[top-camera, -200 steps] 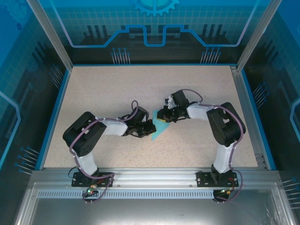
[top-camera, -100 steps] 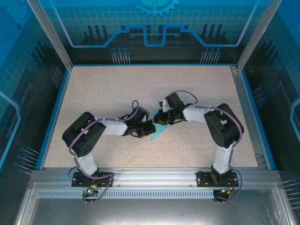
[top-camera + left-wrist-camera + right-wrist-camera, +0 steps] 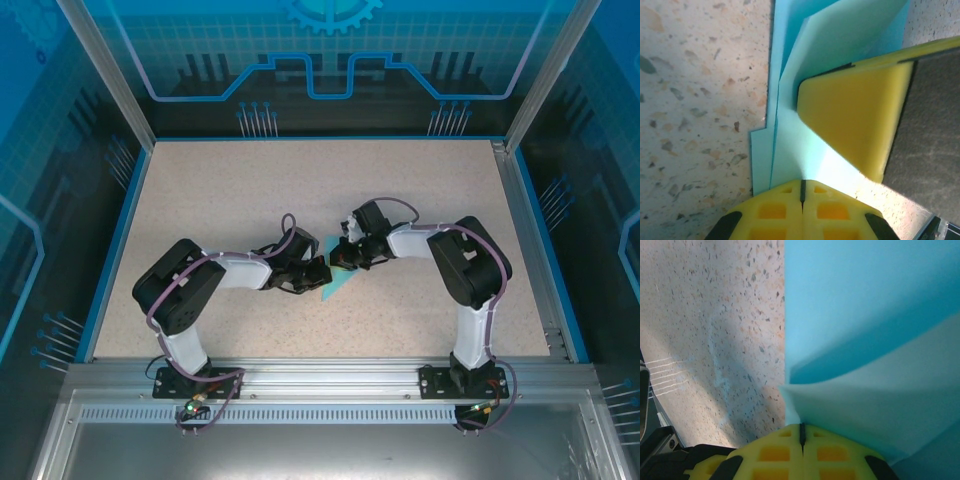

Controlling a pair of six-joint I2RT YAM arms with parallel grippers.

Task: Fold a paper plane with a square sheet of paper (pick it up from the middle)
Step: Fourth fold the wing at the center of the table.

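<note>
The light-blue sheet of paper [image 3: 335, 286] lies partly folded on the speckled table between both grippers. In the left wrist view its stacked layers [image 3: 790, 130] run under my left gripper [image 3: 802, 186], whose yellow jaws are shut and rest on the paper's near edge. My right gripper [image 3: 344, 256] is shut on a raised flap of the paper [image 3: 865, 390]; the flap comes out of the closed jaws [image 3: 801, 429] and curves over the flat layer. One yellow right finger [image 3: 855, 120] shows in the left wrist view, close to my left gripper [image 3: 322, 270].
The speckled table [image 3: 250, 190] stretches wide behind and beside the arms. A blue rim [image 3: 118, 240] and metal posts bound it, with glass walls beyond. Both arms bend inward and meet near the table's middle.
My right gripper has moved down and closed on the paper flap. The left gripper has stayed in place.
</note>
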